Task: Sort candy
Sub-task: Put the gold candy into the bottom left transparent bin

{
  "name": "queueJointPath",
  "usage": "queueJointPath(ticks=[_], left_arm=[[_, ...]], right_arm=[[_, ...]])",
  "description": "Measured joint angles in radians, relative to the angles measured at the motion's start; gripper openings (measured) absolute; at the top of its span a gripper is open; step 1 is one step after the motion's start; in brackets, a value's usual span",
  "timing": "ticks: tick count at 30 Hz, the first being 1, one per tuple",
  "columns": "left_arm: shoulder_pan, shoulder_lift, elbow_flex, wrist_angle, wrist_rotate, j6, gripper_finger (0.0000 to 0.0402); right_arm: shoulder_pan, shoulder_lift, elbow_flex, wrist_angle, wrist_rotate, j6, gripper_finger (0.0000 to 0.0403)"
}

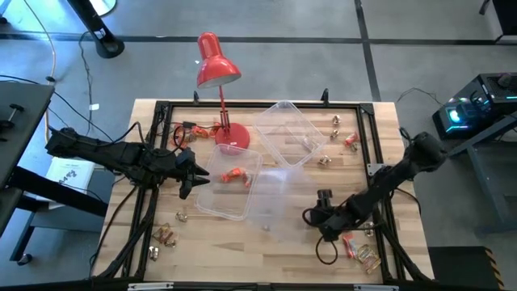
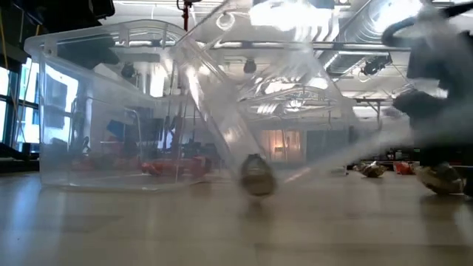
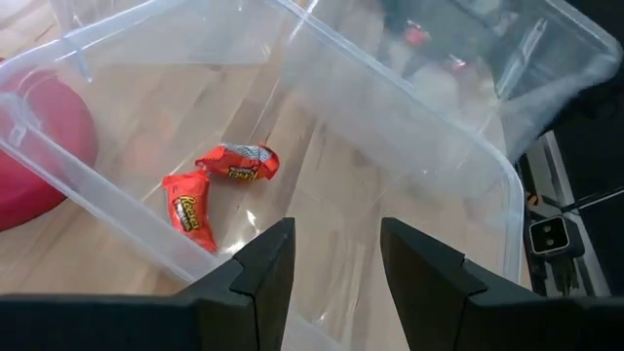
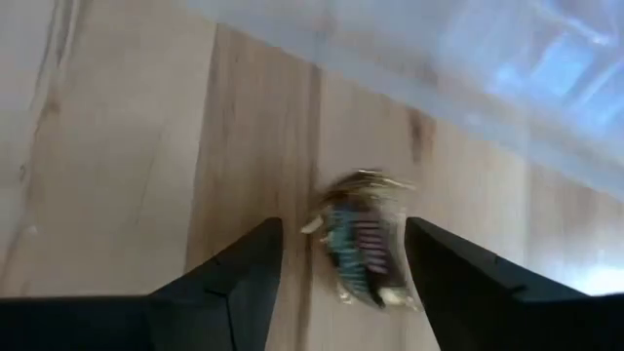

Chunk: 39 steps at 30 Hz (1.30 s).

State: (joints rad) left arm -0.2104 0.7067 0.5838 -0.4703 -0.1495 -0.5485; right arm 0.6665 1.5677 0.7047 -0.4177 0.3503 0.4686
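Observation:
A gold-wrapped candy (image 4: 363, 249) lies on the wooden table between the fingers of my open right gripper (image 4: 343, 268), which points steeply down at the table's near right (image 1: 317, 217). Neither finger touches it. My left gripper (image 1: 191, 174) hovers open over the left rim of a clear tub (image 1: 218, 206). Two red-orange candies (image 3: 219, 180) lie on that tub's floor (image 1: 237, 175), ahead of the left fingers (image 3: 336, 268). More candy lies loose at the near right (image 1: 355, 246), near left (image 1: 166, 236) and far right (image 1: 343, 137). One piece (image 2: 257, 177) lies in front of the tubs.
A second clear tub (image 1: 287, 133) stands tilted behind the first, right of centre. A red desk lamp (image 1: 218, 69) has its base (image 1: 233, 135) at the table's far middle, beside the first tub. Black rails (image 1: 376, 137) frame the tabletop. Bare wood lies between the tubs and the near edge.

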Motion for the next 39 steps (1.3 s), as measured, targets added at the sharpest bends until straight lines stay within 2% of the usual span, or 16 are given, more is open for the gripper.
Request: queueJointPath(ticks=[5, 8, 11, 15, 17, 21, 25, 29, 32, 35, 39], left_arm=[[0.0, 0.0, 0.0, 0.002, 0.0, -0.042, 0.0145], [0.0, 0.0, 0.0, 0.003, 0.0, -0.05, 0.0145], [0.0, 0.0, 0.0, 0.004, 0.0, -0.05, 0.0145], [0.0, 0.0, 0.0, 0.003, 0.0, -0.05, 0.0145], [0.0, 0.0, 0.0, 0.003, 0.0, -0.05, 0.0145], [0.0, 0.0, 0.0, 0.003, 0.0, -0.042, 0.0145], [0.0, 0.0, 0.0, 0.004, 0.0, -0.022, 0.0145], [0.0, 0.0, 0.0, 0.004, 0.0, -0.016, 0.0145], [0.0, 0.0, 0.0, 0.004, 0.0, -0.015, 0.0145], [0.0, 0.0, 0.0, 0.005, 0.0, -0.015, 0.0145], [0.0, 0.0, 0.0, 0.006, 0.0, -0.015, 0.0145]], right_arm=[[-0.01, 0.026, 0.012, 0.008, 0.002, 0.002, 0.0212], [-0.01, 0.028, 0.03, 0.0, 0.002, 0.001, 0.0193], [-0.011, 0.03, 0.052, -0.022, -0.011, 0.003, 0.0141], [-0.011, 0.03, 0.129, -0.146, -0.02, 0.044, 0.0033], [-0.011, 0.03, 0.177, -0.22, -0.01, 0.061, 0.0016], [0.001, 0.027, 0.255, -0.283, 0.102, 0.148, 0.002], [0.003, 0.023, 0.267, -0.159, 0.209, 0.26, 0.0005], [-0.003, 0.021, 0.268, -0.086, 0.256, 0.289, 0.003], [-0.023, 0.004, 0.316, -0.085, 0.306, 0.252, 0.0065], [-0.049, -0.011, 0.377, -0.088, 0.347, 0.144, 0.0097], [-0.09, -0.011, 0.446, -0.084, 0.334, 0.016, 0.0119]])
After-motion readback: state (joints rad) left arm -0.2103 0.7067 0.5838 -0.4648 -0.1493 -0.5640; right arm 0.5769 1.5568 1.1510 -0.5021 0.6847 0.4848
